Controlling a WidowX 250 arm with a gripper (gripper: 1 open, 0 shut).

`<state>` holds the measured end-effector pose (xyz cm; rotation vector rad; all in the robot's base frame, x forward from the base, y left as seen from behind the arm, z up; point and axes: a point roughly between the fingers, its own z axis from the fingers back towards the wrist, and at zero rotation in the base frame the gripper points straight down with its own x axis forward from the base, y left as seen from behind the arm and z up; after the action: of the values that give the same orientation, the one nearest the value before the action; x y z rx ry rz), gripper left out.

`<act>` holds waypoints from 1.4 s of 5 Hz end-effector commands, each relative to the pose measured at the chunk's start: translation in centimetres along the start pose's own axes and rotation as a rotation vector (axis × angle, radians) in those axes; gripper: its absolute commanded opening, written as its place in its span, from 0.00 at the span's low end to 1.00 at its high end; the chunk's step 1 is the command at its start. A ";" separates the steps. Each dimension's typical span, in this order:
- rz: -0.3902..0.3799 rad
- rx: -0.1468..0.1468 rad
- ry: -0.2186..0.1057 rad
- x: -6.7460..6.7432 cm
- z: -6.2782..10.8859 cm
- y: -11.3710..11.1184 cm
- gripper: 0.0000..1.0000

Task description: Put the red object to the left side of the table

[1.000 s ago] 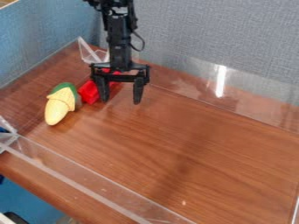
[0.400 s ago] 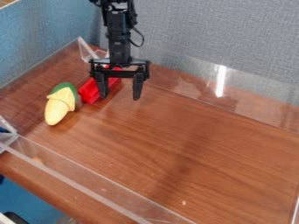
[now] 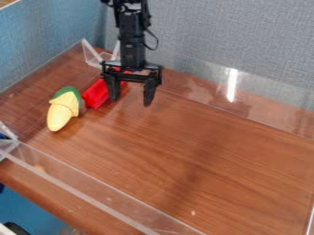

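The red object lies at the back left of the table, a short red bar touching the green end of a yellow corn-like toy. My gripper points straight down just to the right of the red bar, low over the wood. It is open, with nothing between its black fingers. The left finger stands close by the bar's right end; I cannot tell whether it touches.
Low clear acrylic walls border the tabletop, with another along the front edge. A grey-blue fabric wall stands behind. Bare wood stretches across the middle and right of the table.
The gripper has rolled slightly about its vertical axis and stayed in about the same spot, still open. The red object and the yellow toy have not moved.
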<state>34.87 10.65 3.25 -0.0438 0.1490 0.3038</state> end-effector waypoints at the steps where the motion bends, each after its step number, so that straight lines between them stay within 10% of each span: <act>1: 0.056 -0.005 -0.070 1.5 1.9 1.1 1.00; 2: 0.121 -0.015 -0.070 2.0 1.6 2.4 1.00; 4: -0.077 -0.013 -0.078 0.2 3.6 3.5 1.00; 7: -0.105 -0.023 -0.090 0.0 3.8 1.1 1.00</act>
<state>34.12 11.84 3.29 -0.0914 0.1571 0.2156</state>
